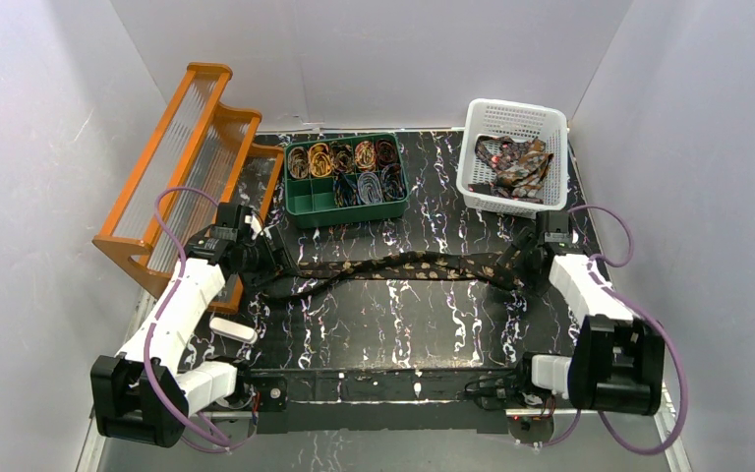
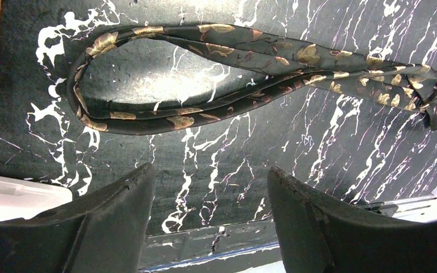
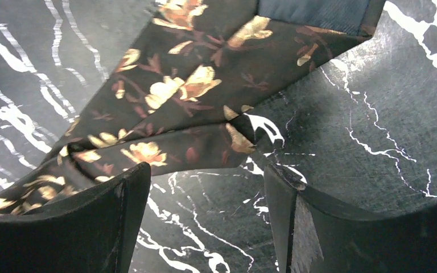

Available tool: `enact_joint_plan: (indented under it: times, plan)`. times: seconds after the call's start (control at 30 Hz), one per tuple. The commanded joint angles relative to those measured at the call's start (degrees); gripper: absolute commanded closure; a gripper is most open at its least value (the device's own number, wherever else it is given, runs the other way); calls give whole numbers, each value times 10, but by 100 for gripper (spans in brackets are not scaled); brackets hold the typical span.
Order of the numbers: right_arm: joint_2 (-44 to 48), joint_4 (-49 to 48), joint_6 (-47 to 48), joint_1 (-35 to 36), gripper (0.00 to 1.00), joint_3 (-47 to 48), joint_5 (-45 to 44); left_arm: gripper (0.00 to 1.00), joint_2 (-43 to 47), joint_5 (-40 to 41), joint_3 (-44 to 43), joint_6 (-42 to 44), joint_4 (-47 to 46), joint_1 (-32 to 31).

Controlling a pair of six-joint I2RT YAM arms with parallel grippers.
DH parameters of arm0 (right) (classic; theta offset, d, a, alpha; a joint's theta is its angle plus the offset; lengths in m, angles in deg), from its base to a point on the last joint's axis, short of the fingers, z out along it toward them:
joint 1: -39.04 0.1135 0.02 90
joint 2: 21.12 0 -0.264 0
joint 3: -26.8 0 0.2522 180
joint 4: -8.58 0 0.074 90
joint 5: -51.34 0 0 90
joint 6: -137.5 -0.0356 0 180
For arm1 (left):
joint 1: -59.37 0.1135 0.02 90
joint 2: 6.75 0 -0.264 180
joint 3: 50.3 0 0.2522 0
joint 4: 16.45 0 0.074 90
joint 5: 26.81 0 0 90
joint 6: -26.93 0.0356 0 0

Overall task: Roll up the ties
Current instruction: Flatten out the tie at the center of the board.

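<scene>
Tie (image 1: 408, 265) across table (image 1: 403, 329), off every edge | left gripper (image 2: 210, 170), right gripper (image 3: 206, 169) — agape

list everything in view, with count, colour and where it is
laid-out tie: 1, dark with gold flowers, mid-table, narrow end looped
rolled ties: several, mixed colours, in the green tray
loose ties: a few, dark patterned, in the white basket
green tray: 1, back centre
white basket: 1, back right
orange rack: 1, back left
white object: 1, beside the left arm
table: 1, black, white-veined
left gripper: open, near the loop
right gripper: open, at the wide end
</scene>
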Motion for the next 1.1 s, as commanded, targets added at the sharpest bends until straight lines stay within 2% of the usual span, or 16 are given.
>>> enact_joint_plan:
  times: [0.0,0.13,0.23,0.33,0.6,0.67,0.77,1.07]
  plan:
    - [-48,-1,-7,-5,22,7,-17,30,4,-12,4,12,6,5]
    - [-77,-18,13,-6,33,12,-19,30,3,-12,4,17,6,5]
    - [-104,-15,38,-5,47,26,-36,30,3,-8,5,18,8,5]
    - [-118,-6,54,-6,49,36,-40,30,3,-7,6,19,8,5]
    - [-129,-7,85,-5,72,33,-21,30,-3,-4,8,22,8,5]
    - [-125,-6,87,-6,85,37,-21,30,-3,-3,8,23,10,5]
    - [-114,-1,92,-5,97,51,-24,30,-2,-3,10,26,11,5]
    - [-84,10,116,-6,99,108,-101,30,-2,0,13,27,13,5]
